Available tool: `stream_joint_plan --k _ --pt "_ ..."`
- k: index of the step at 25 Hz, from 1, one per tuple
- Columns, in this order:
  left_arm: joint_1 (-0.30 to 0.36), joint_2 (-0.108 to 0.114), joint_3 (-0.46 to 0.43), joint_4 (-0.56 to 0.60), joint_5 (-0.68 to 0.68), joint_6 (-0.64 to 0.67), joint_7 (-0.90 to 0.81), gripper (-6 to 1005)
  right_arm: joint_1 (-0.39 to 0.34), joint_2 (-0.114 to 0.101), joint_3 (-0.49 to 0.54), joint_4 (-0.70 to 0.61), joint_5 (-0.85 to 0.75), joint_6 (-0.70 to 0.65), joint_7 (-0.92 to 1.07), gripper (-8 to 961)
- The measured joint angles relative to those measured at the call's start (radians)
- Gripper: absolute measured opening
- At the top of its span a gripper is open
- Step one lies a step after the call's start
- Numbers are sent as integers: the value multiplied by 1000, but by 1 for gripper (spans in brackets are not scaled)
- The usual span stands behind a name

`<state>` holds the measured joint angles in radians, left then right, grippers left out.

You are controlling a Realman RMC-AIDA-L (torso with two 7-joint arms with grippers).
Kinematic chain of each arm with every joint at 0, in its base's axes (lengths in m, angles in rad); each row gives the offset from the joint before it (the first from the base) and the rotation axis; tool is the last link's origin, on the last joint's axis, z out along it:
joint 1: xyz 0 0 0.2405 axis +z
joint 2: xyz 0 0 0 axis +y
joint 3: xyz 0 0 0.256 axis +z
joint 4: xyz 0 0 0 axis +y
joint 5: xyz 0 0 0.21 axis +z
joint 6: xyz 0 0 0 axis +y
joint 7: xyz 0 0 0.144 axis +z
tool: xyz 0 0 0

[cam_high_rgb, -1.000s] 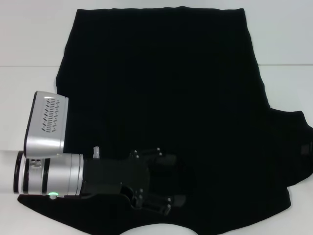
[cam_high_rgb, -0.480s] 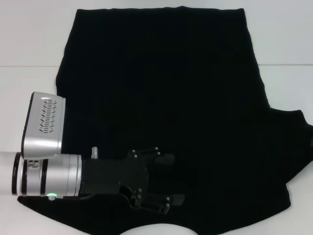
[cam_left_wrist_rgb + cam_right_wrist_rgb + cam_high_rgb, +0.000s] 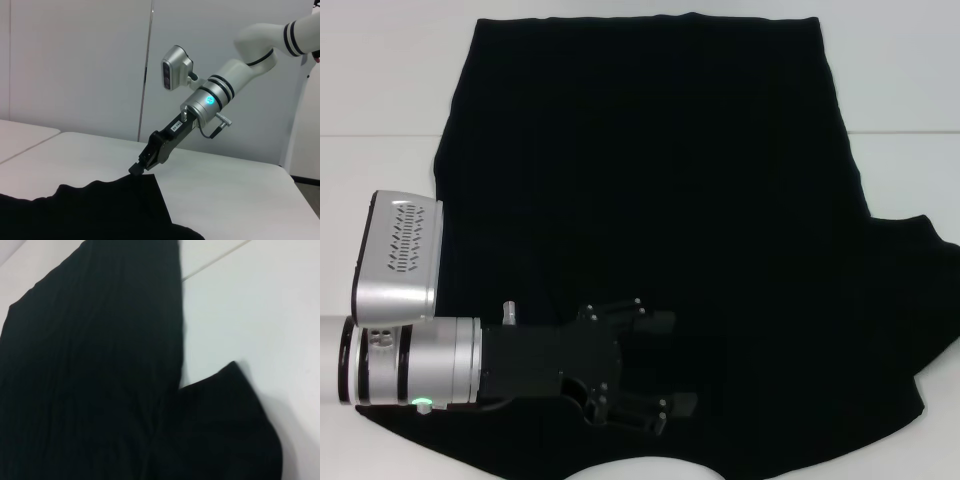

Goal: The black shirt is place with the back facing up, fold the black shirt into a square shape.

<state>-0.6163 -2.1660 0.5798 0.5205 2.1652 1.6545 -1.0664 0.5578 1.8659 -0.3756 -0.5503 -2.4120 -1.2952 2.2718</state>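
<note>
The black shirt [image 3: 650,180] lies spread flat on the white table [image 3: 380,80], its curved neckline at the near edge. Low over the shirt's near left part, my left gripper [image 3: 668,363] stands open with nothing between its fingers. The right sleeve [image 3: 920,290] sticks out to the right. The head view does not show my right gripper. In the left wrist view the right gripper [image 3: 136,169] has its tip at the sleeve's outer corner [image 3: 147,177] and looks shut on the fabric. The right wrist view shows the shirt's body [image 3: 90,365] and the sleeve [image 3: 225,430] on the table.
Bare white table [image 3: 225,185] surrounds the shirt on the left, the right and the far side. A seam line crosses the tabletop [image 3: 370,135]. Grey wall panels [image 3: 75,60] stand behind the table.
My left arm has risen a little. The right sleeve's edge has shifted, and the glint of the right gripper at the right border has left the head view.
</note>
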Motion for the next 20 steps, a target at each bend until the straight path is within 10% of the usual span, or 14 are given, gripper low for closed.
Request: stream_joint_plan --k 20 --pt "1 -2 0 -19 0 4 -4 949 15 7 7 -1 7 120 -60 6"
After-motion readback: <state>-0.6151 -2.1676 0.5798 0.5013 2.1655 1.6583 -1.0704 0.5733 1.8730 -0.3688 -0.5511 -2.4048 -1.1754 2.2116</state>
